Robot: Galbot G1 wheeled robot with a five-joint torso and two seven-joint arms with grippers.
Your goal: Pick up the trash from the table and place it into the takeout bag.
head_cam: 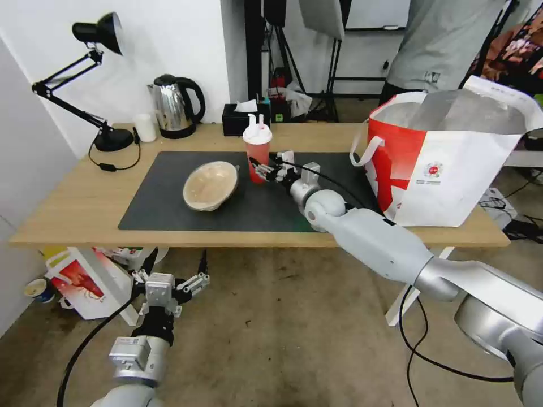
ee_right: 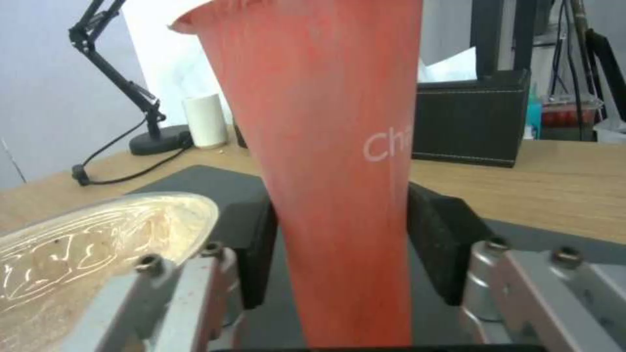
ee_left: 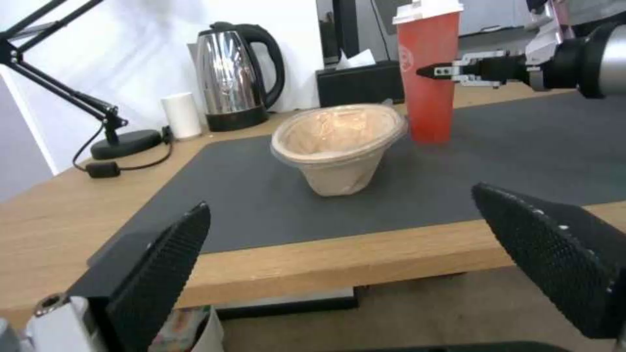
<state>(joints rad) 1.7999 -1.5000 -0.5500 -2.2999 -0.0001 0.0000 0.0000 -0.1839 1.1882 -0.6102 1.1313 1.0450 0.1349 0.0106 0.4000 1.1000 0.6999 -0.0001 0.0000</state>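
A red drink cup (head_cam: 257, 152) with a white lid stands upright on the dark mat (head_cam: 164, 209) of the table (head_cam: 73, 209). My right gripper (head_cam: 261, 167) is closing on the red drink cup (ee_right: 339, 171), one black pad (ee_right: 257, 249) on each side of its lower half. To the cup's left on the mat, a beige paper bowl (head_cam: 210, 185) sits upright. The takeout bag (head_cam: 447, 169) stands open at the table's right end. My left gripper (head_cam: 169, 280) hangs open in front of the table's front edge, facing the beige bowl (ee_left: 339, 142) and red cup (ee_left: 427, 88).
Along the table's back edge stand a black desk lamp (head_cam: 102, 135), a small white cup (head_cam: 146, 127), a steel kettle (head_cam: 175, 107) and a black tissue box (head_cam: 243, 118). A red and white bag (head_cam: 85, 282) and a paper cup (head_cam: 37, 288) sit on the floor at left.
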